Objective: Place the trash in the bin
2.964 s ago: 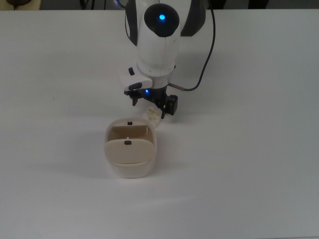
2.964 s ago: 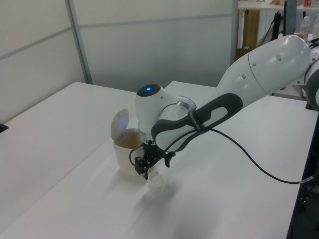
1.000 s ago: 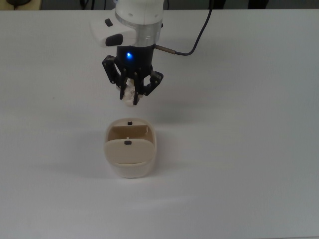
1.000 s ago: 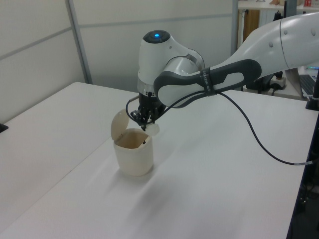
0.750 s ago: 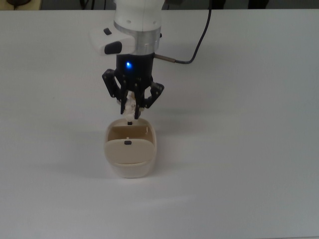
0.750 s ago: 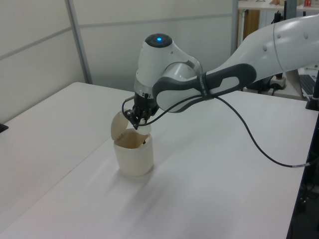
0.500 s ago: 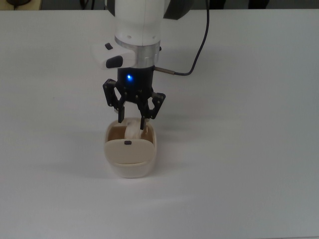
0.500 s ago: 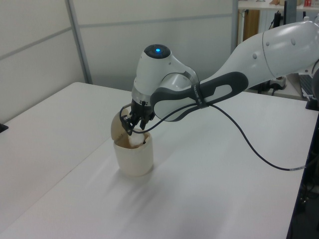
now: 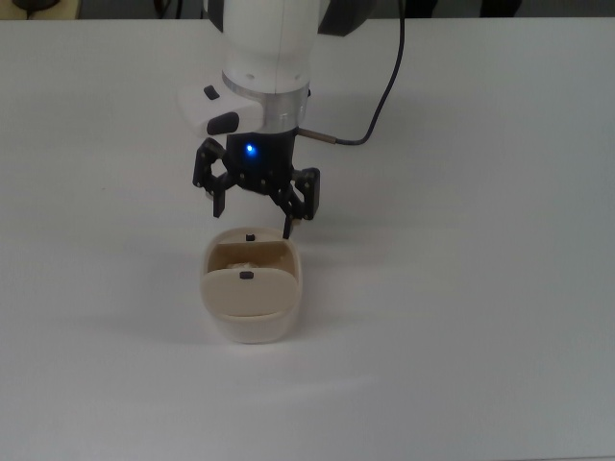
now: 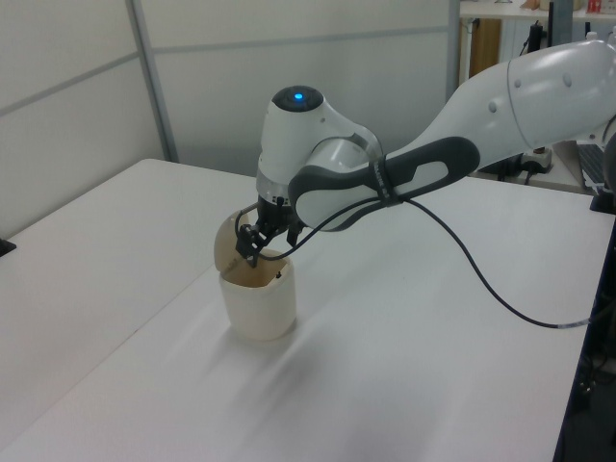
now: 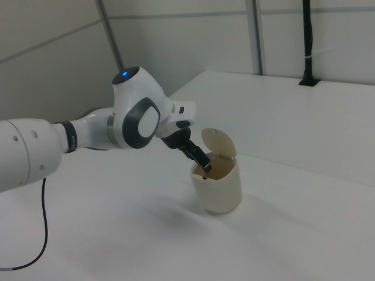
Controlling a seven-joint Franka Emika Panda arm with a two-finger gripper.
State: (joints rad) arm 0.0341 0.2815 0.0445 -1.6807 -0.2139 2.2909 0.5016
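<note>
1. Gripper (image 9: 253,213) is seen w/ fingers spread apart, nothing held, hovering just over the bin's (image 9: 252,322) open mouth.
2. Trash (image 9: 240,263) is made out as a pale scrap inside the bin, under the tilted-up lid (image 10: 226,245).
3. Trash judged v. light, soft, crushable; if regrasped, a gentle pinch across its middle would be needed.
4. Task judged approx. done.

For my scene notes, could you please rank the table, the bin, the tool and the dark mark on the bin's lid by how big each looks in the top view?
1. table
2. bin and tool: similar; the tool may be nearer the camera, so unranked.
3. dark mark
</note>
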